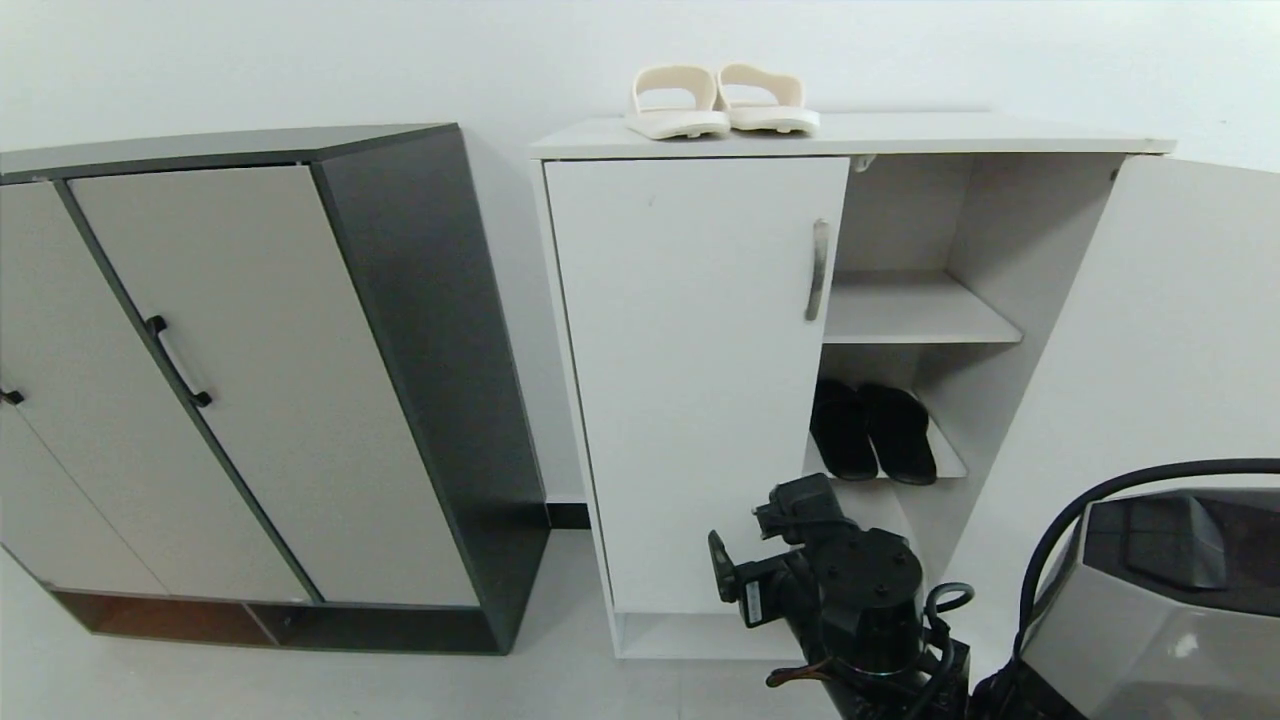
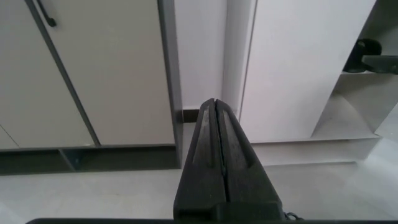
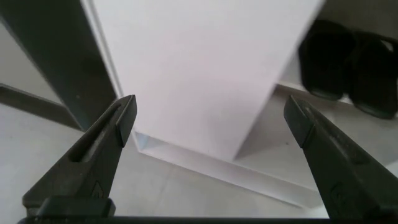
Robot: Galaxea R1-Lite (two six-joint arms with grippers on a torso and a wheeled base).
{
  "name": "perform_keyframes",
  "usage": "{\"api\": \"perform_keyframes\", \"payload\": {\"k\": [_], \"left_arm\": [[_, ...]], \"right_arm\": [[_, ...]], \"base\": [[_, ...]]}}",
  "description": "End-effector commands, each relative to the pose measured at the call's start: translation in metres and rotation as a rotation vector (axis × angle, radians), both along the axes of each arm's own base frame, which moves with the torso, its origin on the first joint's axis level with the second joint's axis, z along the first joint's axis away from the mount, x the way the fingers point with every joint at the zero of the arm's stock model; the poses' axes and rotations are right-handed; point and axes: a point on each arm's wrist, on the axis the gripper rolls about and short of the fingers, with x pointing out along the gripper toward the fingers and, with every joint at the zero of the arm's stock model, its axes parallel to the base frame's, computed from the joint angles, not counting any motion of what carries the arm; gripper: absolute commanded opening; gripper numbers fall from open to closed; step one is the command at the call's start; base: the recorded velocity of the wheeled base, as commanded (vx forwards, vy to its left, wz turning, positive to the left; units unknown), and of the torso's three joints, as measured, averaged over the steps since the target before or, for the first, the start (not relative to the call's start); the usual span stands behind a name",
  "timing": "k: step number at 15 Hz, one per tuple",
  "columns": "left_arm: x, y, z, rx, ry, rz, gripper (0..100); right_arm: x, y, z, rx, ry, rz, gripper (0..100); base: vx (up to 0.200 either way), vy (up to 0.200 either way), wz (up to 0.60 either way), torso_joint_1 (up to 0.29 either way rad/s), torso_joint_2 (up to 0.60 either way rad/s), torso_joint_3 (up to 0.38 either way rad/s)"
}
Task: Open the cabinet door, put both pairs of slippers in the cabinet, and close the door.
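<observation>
A pair of cream slippers (image 1: 720, 100) sits on top of the white cabinet (image 1: 900, 133). Its right door (image 1: 1150, 330) stands wide open; its left door (image 1: 700, 380) is closed. Inside, a pair of black slippers (image 1: 870, 430) (image 3: 348, 62) lies on the lower shelf, and the upper shelf (image 1: 915, 315) is bare. My right gripper (image 1: 770, 540) (image 3: 210, 106) is open and holds nothing, low in front of the closed left door, left of the black slippers. My left gripper (image 2: 216, 106) is shut on nothing and faces the gap between the two cabinets.
A grey cabinet (image 1: 250, 380) with closed doors and black handles stands left of the white one, with a narrow gap of wall between them. Light floor (image 1: 300, 690) runs in front of both. The left door has a metal handle (image 1: 818, 270).
</observation>
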Motion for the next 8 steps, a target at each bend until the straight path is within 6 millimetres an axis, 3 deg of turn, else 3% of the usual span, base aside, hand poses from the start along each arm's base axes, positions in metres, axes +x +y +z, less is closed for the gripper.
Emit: {"api": "perform_keyframes", "payload": {"k": [1, 8], "left_arm": [[0.000, 0.000, 0.000, 0.000, 0.001, 0.000, 0], [0.000, 0.000, 0.000, 0.000, 0.001, 0.000, 0]], "right_arm": [[-0.001, 0.000, -0.002, -0.010, 0.003, 0.001, 100], [0.001, 0.000, -0.015, -0.045, -0.024, 0.030, 100]], "base": [[0.000, 0.000, 0.00, 0.000, 0.00, 0.000], [0.000, 0.000, 0.00, 0.000, 0.00, 0.000]]}}
